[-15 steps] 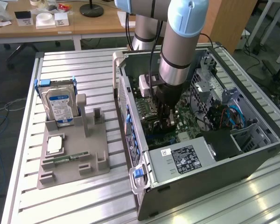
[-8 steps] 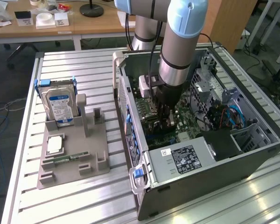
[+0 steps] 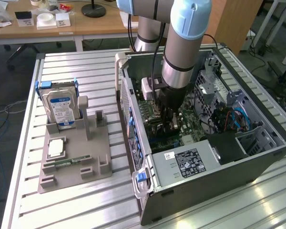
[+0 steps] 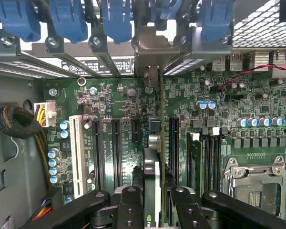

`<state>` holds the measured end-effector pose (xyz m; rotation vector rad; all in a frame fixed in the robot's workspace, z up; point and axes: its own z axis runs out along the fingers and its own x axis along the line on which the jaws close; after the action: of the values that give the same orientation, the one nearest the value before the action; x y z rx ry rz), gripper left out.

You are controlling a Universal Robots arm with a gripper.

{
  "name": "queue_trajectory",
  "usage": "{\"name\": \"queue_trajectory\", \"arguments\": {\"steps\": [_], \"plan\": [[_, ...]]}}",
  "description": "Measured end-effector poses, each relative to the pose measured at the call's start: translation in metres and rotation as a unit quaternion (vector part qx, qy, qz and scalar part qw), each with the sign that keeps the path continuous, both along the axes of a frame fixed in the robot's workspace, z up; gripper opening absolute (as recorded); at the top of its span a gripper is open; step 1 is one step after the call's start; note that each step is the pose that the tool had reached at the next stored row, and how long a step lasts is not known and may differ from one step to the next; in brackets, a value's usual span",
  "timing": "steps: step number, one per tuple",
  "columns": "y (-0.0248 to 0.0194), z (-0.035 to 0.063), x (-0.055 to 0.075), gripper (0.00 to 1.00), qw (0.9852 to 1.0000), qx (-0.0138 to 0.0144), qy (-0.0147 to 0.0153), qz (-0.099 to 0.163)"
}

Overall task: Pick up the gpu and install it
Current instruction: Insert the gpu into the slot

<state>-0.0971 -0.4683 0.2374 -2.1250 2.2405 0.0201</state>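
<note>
The gpu [image 4: 152, 167] stands edge-on between my fingers, its thin edge running over the green motherboard [image 4: 119, 95] toward the case's rear wall. Its silver end bracket [image 4: 150, 50] sits at the rear slot openings, under the row of blue latches [image 4: 117, 19]. My gripper [image 4: 155, 210] is shut on the card, one black finger [image 4: 130, 207] on each side of it. In the exterior view the gripper [image 3: 166, 114] is lowered deep into the open computer case [image 3: 205, 167], just above the motherboard. There the gripper largely hides the card.
A memory stick [image 4: 194, 162] and the CPU socket [image 4: 255, 183] lie close beside the card; black expansion slots [image 4: 115, 152] lie on its other side. Outside the case, a grey holder [image 3: 76, 157] carries a hard drive [image 3: 62, 107], a memory stick [image 3: 71, 161] and a chip [image 3: 56, 148].
</note>
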Motion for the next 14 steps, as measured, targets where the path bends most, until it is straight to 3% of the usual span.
{"name": "queue_trajectory", "arguments": {"steps": [6,9,14], "plan": [[0.0002,-0.0007,-0.0004,0.27,1.0000,0.0008,-0.0002,0.000],[0.0000,-0.0001,-0.0001,0.40,1.0000,0.0001,0.0000,0.000],[0.0002,0.0015,0.0000,0.40,1.0000,-0.0007,0.0001,0.000]]}}
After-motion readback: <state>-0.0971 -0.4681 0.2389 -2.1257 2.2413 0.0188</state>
